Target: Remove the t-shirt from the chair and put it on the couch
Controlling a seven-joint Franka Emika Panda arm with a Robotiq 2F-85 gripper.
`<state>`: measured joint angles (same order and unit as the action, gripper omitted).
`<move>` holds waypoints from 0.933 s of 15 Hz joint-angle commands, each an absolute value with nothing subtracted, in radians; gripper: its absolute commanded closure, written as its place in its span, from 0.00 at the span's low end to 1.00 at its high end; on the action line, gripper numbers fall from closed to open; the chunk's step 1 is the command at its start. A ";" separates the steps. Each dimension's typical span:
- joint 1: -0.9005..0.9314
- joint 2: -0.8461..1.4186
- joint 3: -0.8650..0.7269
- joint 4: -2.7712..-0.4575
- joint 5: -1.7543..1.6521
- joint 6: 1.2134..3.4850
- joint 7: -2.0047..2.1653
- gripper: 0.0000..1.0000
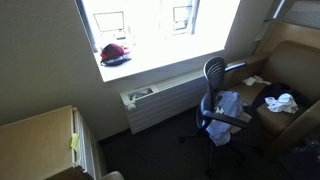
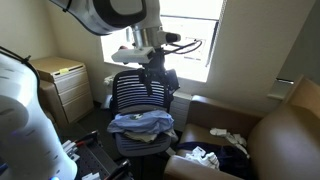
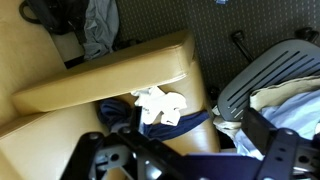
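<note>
Lying on the chair (image 2: 135, 92), the t-shirt (image 2: 140, 124) spreads side to side; the gripper (image 2: 158, 80) hangs, jaws released.

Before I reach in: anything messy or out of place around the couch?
Yes. The couch seat is cluttered: a crumpled white cloth lies on dark fabric there, where the t-shirt should land. The t-shirt sits bunched on the chair seat. Nothing looks spilled or damaged.
</note>
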<state>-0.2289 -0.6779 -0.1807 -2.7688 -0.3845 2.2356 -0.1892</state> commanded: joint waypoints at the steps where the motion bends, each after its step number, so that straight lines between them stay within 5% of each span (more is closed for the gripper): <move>1: -0.232 -0.678 -0.177 -2.767 -0.381 2.233 -0.192 0.00; 10: -0.120 -0.632 -0.165 -2.834 -0.281 2.274 -0.202 0.00; 14: -0.232 -0.678 -0.177 -2.765 -0.381 2.233 -0.192 0.00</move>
<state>-0.2288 -0.6779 -0.1807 -2.7669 -0.3845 2.2356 -0.1890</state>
